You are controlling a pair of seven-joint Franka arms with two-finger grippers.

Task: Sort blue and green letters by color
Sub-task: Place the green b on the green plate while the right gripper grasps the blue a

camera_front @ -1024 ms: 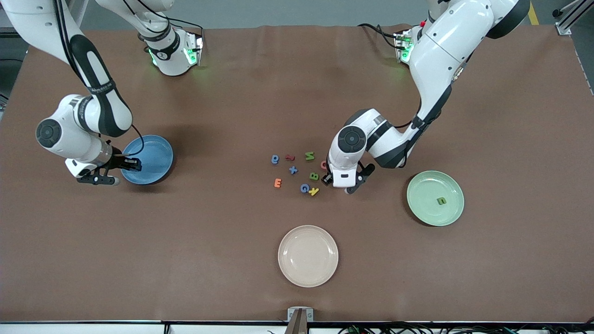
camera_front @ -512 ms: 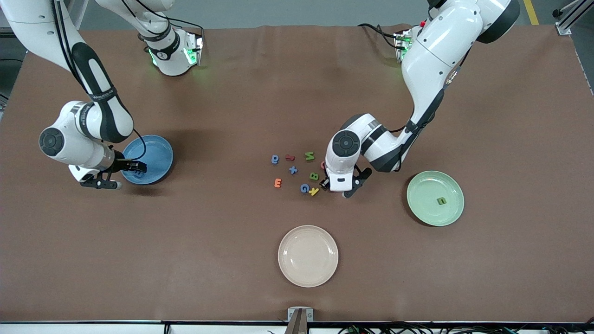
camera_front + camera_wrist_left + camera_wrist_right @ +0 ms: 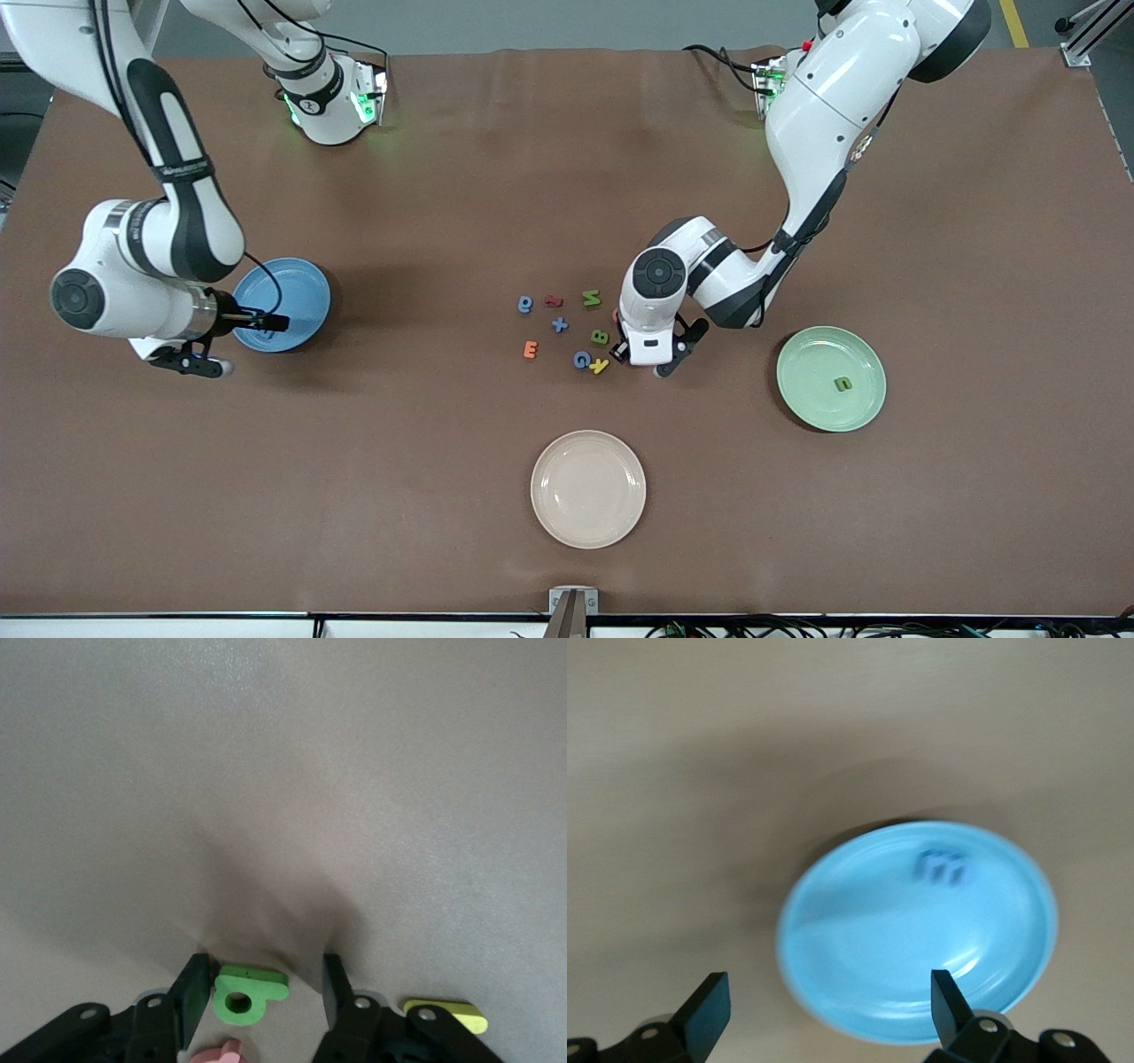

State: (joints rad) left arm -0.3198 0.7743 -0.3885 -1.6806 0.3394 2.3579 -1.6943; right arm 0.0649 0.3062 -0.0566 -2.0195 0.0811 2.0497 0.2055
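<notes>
Here your left pincer (image 3: 631,352) is low over the tabletop (image 3: 974,221), at the edge of the letter cluster toward the left arm's end. The left wrist view shows its fingers (image 3: 191,988) spread, straddling a green letter (image 3: 248,994) that lies flat between them, untouched; a grasp looks imminent, and the opening is already narrowing. A yellow letter (image 3: 447,1013) and a pink one (image 3: 220,1053) lie just beside the pincer and could be nudged on closing.

Your right pincer (image 3: 252,321) hangs over the blue plate (image 3: 306,279), its fingers (image 3: 709,1005) spread and empty. One blue letter (image 3: 943,866) lies in that plate, so a delivery there appears complete.

The green plate (image 3: 864,359) holds one green letter (image 3: 842,384). Remaining in the cluster are the blue letters (image 3: 525,305), (image 3: 560,324) and (image 3: 582,359), and the green ones (image 3: 592,298) and (image 3: 600,337). The beige plate (image 3: 588,523), nearest the front camera, is bare.
</notes>
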